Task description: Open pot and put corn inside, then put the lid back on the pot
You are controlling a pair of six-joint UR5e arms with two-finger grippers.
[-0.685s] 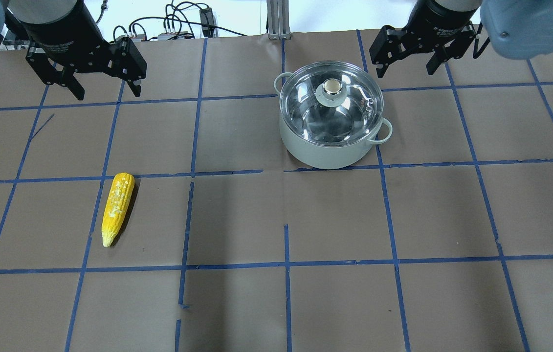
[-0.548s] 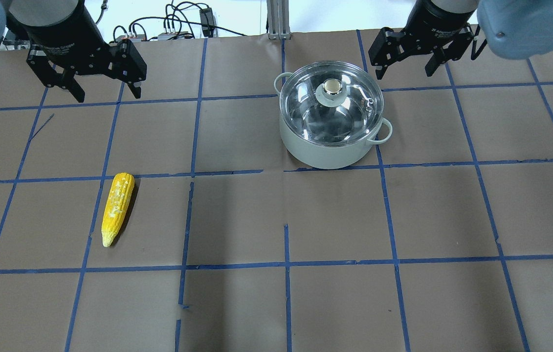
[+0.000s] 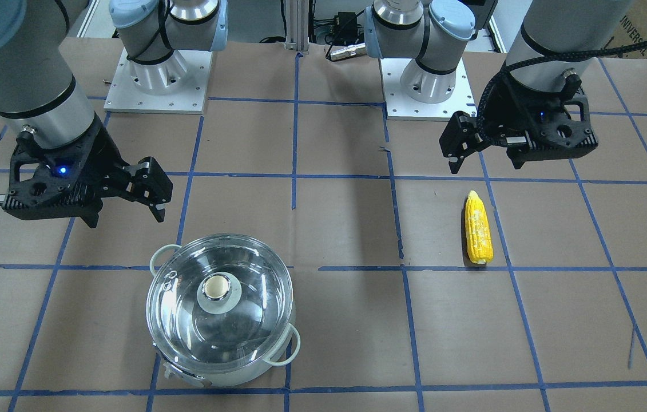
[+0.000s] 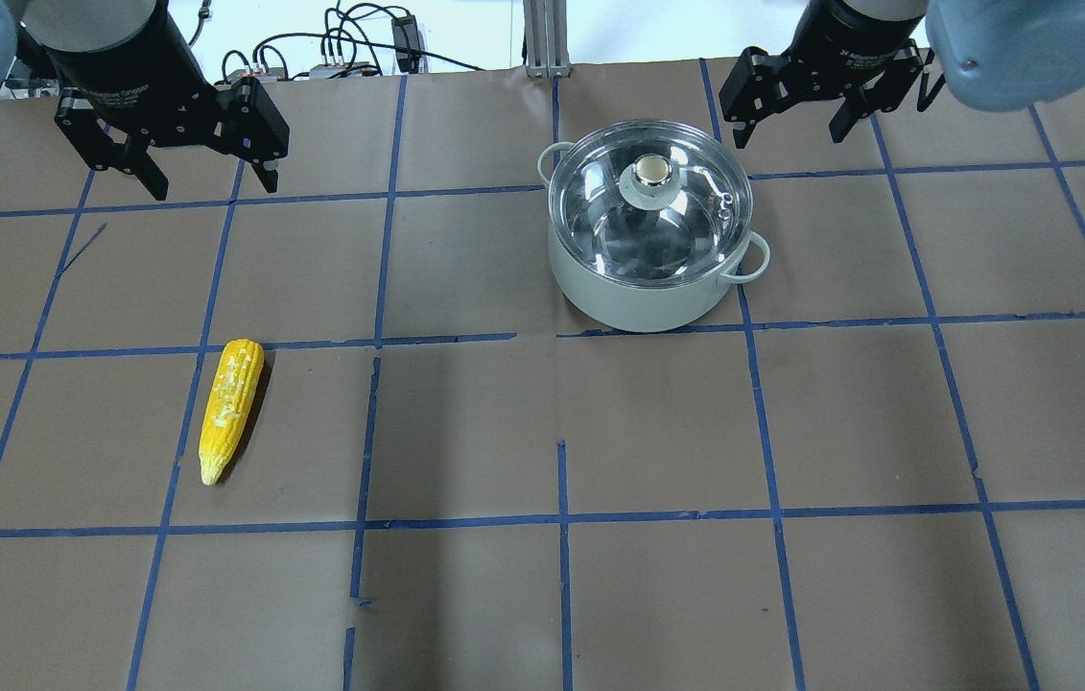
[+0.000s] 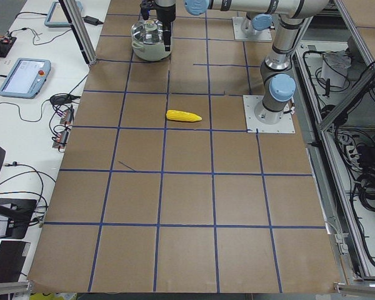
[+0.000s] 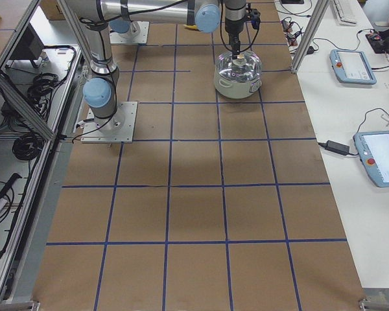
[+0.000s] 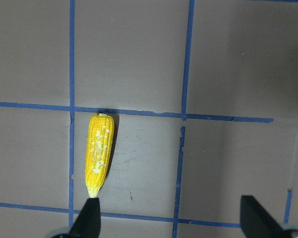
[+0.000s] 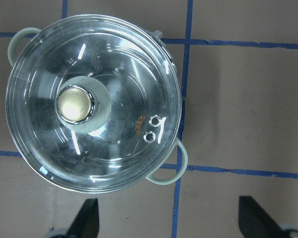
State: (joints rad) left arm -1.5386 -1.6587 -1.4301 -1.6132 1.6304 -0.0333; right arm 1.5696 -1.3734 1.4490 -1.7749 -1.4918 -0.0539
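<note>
My left claw (image 4: 212,182) and my right claw (image 4: 789,137) both hang in the air above the table (image 4: 657,432), each spread wide and holding nothing. Closer to my base, on my left side, the corn (image 4: 230,408) lies flat on the brown paper with its pointed tip toward me, touching neither claw. Farther out on my right stands the pot (image 4: 643,307), with my right claw on its near side. The lid (image 4: 667,226) is on it, seemingly seated square on the rim, though the glare on the glass leaves me unsure, and its beige knob (image 4: 652,173) faces up.
</note>
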